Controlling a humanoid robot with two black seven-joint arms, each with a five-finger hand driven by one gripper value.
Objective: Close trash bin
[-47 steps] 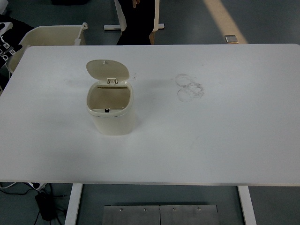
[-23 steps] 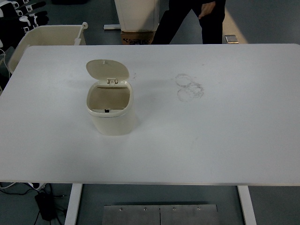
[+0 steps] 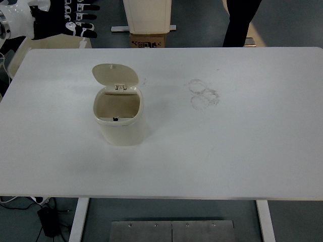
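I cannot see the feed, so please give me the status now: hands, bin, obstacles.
Left hand high at far left corner, fingers spread, empty. Right hand not visible. Small cream plastic trash bin open, lid up. Nothing blocks the lid.

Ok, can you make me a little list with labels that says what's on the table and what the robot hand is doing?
bin: cream, upright, left part of the table
lid: open, tipped back behind the opening
inside of bin: looks empty
left hand: top left corner, beyond the table's far edge, fingers spread, holding nothing, not touching the bin
right hand: not in view
marks: faint scribbles right of the bin
person: dark legs beyond the far edge
task: not done yet
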